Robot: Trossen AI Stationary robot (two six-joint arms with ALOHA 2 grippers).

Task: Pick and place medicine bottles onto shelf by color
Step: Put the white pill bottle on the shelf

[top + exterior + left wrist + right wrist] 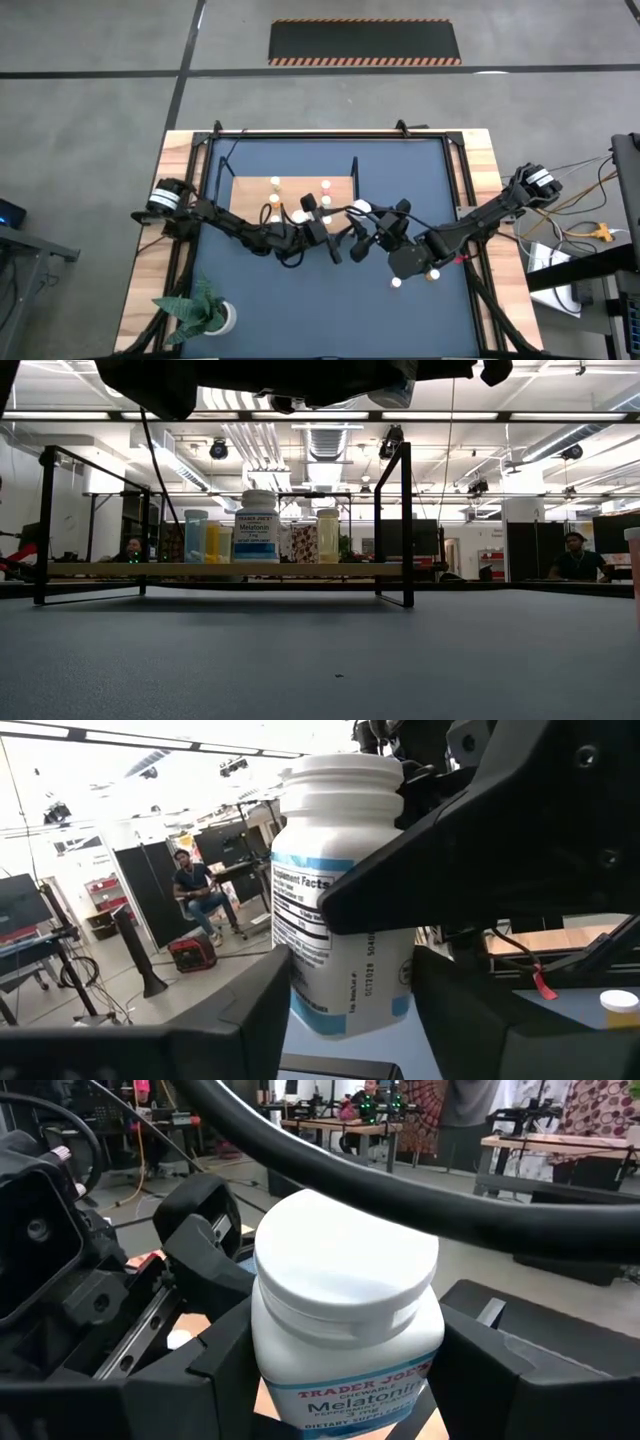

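On the blue table [420, 310], the wooden shelf [245, 190] sits toward ten o'clock of centre. Both arms meet at centre. We see the right gripper [345, 1390] clamped partway closed on a white-capped medicine bottle [345, 1270], off the shelf's four o'clock corner. The left gripper [350, 1020] flanks that bottle; we cannot tell whether it grips. Two small bottles [397, 282] stand at five o'clock.

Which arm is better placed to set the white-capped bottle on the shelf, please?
Left, probably: its pincer is at the white-capped bottle, and the shelf lies on that arm's side of the table.
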